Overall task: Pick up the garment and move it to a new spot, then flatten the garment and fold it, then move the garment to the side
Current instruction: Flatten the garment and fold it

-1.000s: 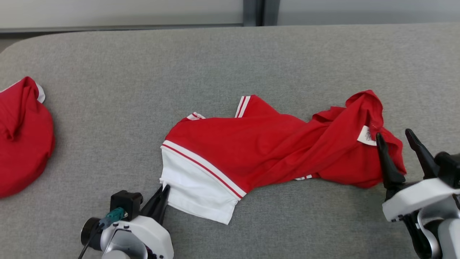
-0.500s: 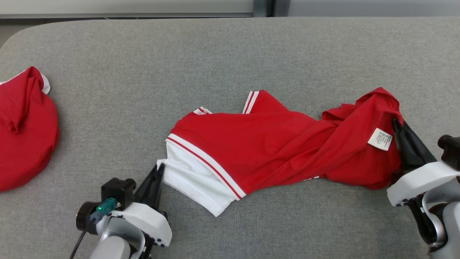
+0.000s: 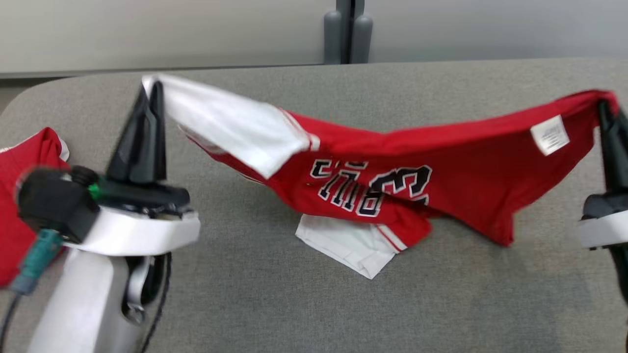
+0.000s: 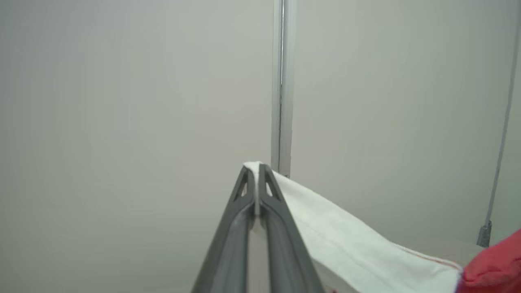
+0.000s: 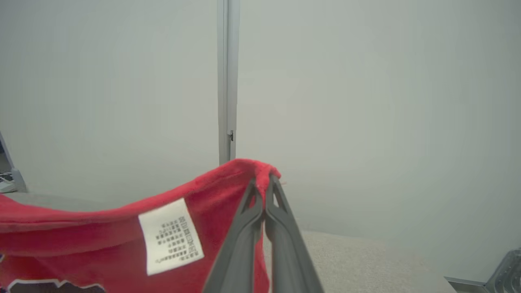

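Now raised off the grey table (image 3: 294, 304), red jersey (image 3: 456, 162) stretched left-right, left gripper (image 3: 149, 90) pinched shut on its white end, right gripper (image 3: 607, 109) on its red end, middle sagging

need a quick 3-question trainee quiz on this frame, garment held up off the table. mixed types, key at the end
1. True or false: the red garment lies wholly flat on the grey table.
2. What do the left gripper's jaws pinch? A) a white fabric corner B) the black lettering C) a red hem
3. Fill in: the white label hangs nearest the ____ gripper.

Key
1. False. The left gripper and right gripper hold it up; only a lower fold appears to rest on the table.
2. A
3. right
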`<state>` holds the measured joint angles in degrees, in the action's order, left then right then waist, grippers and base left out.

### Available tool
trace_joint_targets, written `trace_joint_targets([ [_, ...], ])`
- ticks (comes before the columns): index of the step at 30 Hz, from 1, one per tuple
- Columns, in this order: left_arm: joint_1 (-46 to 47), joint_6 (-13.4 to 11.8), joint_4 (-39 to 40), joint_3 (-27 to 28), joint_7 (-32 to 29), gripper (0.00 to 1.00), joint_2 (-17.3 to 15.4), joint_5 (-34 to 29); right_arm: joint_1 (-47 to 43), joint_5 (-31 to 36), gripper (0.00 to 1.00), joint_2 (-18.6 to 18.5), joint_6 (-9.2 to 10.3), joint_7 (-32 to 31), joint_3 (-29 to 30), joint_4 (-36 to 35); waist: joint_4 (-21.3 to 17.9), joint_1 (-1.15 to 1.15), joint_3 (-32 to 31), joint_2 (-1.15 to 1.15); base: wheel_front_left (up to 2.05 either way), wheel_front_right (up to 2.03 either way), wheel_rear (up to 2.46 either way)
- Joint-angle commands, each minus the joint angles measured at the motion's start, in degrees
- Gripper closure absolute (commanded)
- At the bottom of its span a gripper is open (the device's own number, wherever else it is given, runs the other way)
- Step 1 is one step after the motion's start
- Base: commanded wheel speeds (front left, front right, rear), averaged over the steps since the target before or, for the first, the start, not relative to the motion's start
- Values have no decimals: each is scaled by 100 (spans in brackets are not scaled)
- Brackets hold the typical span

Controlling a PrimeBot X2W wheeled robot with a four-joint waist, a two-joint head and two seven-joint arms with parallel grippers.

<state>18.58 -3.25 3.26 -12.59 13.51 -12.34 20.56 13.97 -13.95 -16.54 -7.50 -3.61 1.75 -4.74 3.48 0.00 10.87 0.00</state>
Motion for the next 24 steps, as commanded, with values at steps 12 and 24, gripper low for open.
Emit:
trace_joint_targets([
  [12,2121,130,920,108,-666,100,-310,-109,406,36,100,-22,2,-451,499,-1135,-284,0,-638,0,0,0,0],
  [24,3999,578,-1696,-181,-518,100,89,104,1874,-355,100,-4,3,-207,235,140,-364,0,-215,0,0,0,0],
])
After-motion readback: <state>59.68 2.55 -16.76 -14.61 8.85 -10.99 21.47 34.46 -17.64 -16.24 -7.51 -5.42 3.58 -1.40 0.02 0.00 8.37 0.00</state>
